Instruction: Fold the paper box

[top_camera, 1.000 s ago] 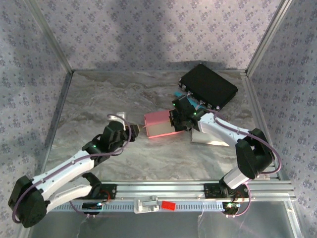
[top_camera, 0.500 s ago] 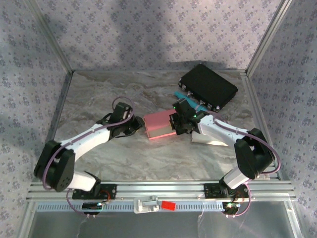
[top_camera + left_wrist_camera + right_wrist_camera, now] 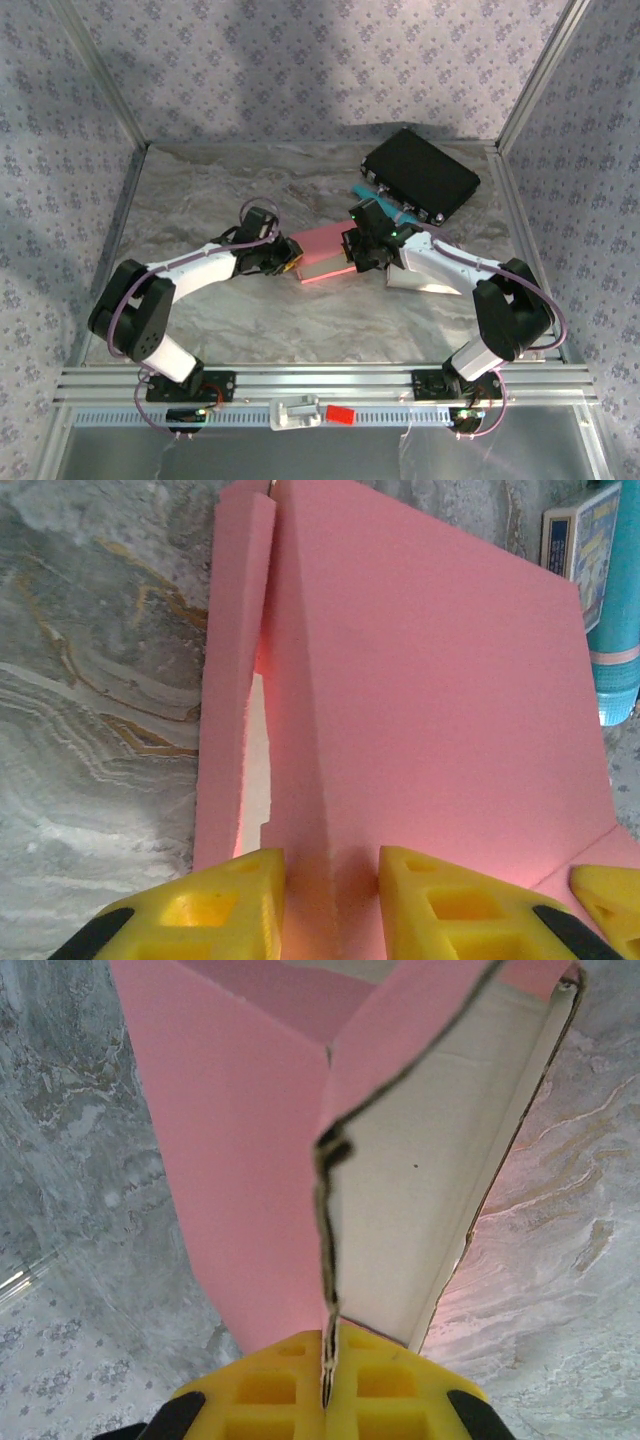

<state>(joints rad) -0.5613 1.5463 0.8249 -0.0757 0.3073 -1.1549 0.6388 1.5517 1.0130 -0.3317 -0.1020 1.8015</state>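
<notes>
The pink paper box lies half-formed in the middle of the table. My right gripper holds its right end. In the right wrist view that gripper is shut on the edge of a pink wall with a white inside. My left gripper is at the box's left end. In the left wrist view its yellow fingers stand apart on either side of a raised crease of the box, with a side flap angled off to the left.
A black case sits at the back right, with a teal tube just in front of it. A white sheet lies under the right arm. Patterned walls enclose the marble table.
My left arm has swung in from the front left to the box's left end, and its jaws have narrowed around the crease. The right gripper and the box have barely moved.
</notes>
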